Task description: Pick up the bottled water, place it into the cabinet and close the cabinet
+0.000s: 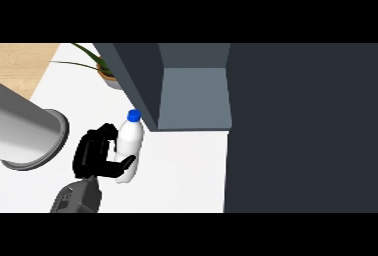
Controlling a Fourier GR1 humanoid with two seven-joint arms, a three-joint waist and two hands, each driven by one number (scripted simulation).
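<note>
- Nearest to me, a grey forearm [76, 197] comes up from the lower edge at the left side of the view, so I take it for the robot's left arm; the elbow end is cut off by the frame.
- Its black left hand [96, 152] is curled round the bottled water [131, 145], thumb across the lower body of the bottle and the fingers behind it, so the hand is grasping the bottle.
- The bottle is white with a blue cap [133, 115], and it leans with the cap pointing towards the cabinet; I cannot tell whether its base is off the white bench [184, 170] or resting on it.
- The right hand does not show anywhere.
- A large grey cylinder [29, 137] lies to the left of the hand, running out of view.
- Further off, the cabinet [193, 95] stands open, its paler inside visible just beyond the cap, with a dark side panel [136, 75] close to the bottle.
- A wide dark slab [303, 125] fills the right side; I judge it to be the open door, though its hinge and handle are hidden.
- A potted plant [103, 67] sits at the back, partly behind the cabinet.
- By my reckoning the carry is in hand: next the bottle must pass the side panel and go into the opening, then the door must be shut.
</note>
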